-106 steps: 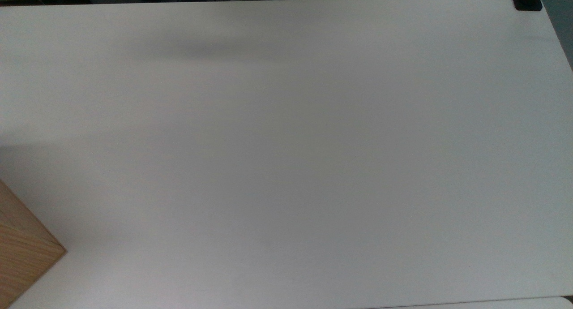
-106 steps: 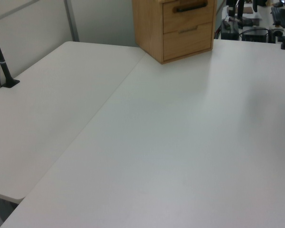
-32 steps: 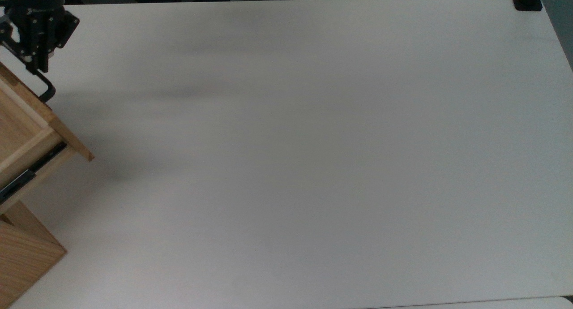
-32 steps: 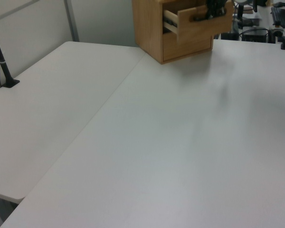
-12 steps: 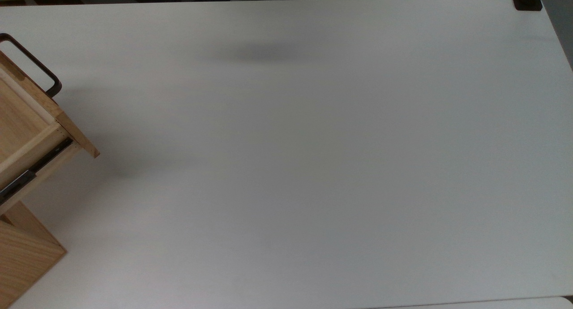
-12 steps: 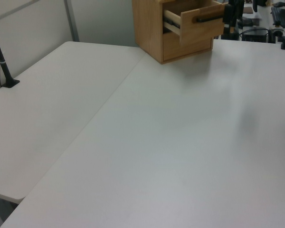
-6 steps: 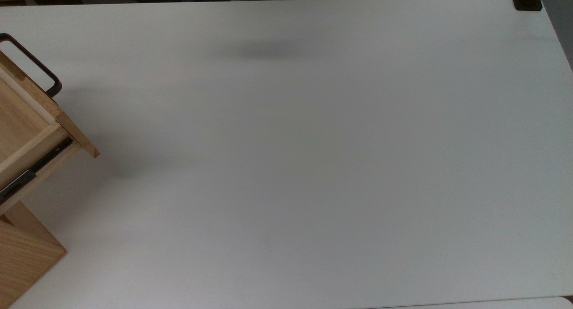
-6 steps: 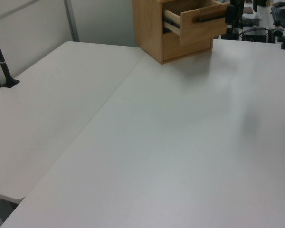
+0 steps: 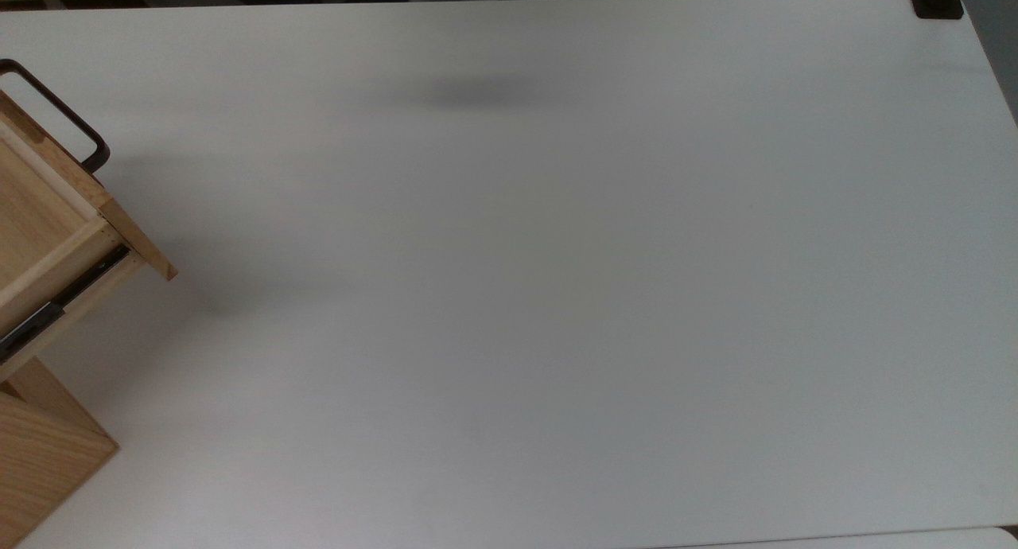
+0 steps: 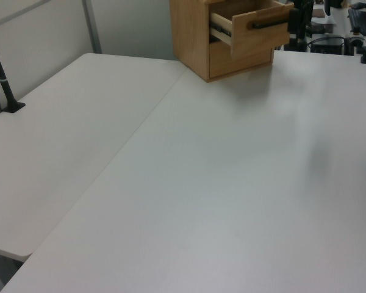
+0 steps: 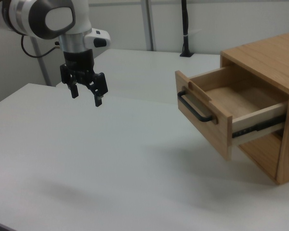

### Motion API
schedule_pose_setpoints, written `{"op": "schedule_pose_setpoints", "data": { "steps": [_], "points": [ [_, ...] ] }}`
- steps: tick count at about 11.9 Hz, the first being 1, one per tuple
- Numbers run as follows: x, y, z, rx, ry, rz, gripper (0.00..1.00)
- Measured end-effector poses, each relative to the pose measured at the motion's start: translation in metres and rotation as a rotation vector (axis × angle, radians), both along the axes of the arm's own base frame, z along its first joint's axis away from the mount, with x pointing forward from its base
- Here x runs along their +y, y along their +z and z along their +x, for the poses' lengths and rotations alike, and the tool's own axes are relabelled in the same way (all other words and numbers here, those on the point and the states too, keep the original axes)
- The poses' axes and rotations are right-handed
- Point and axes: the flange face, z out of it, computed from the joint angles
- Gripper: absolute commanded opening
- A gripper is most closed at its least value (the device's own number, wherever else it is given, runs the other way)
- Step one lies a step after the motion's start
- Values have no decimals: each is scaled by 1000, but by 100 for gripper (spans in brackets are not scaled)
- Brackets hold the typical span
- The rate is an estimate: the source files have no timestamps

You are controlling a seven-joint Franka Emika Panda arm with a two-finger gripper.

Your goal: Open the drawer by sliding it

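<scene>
Wood cabinet: a plain wood-grain cabinet is standing on the white desk, at the far edge in the left view and at the top view's left edge.
Drawer: the drawer, a light natural-wood box, is sticking well out of the cabinet's upper slot, hanging over the desk without touching it; its inside is looking bare in the right view.
Drawer in the other views: it is jutting toward the left view's right, and is reaching in from the top view's left edge.
Handle: a dark U-shaped bar handle is sitting on the drawer's front panel, and is showing as a dark loop in the top view.
Rail: a black metal side rail is lying exposed along the drawer's side, between the front panel and the cabinet body.
Lower drawer: a second drawer front is sitting flush in the cabinet beneath the open one.
Tool: the tool is hanging above the desk, well apart from the drawer and toward the right view's left, pointing down with its two black fingers spread apart and nothing between them.
Arm: the white arm is reaching in from the right view's upper left.
Post: a black post is standing on the desk at the left view's left side.
</scene>
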Motion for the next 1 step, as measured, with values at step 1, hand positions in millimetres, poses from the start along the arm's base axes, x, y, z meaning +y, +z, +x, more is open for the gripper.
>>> {"op": "schedule_pose_setpoints", "data": {
  "steps": [1],
  "points": [
    [-1,-1,1,2,-3,2,100]
  ]
}}
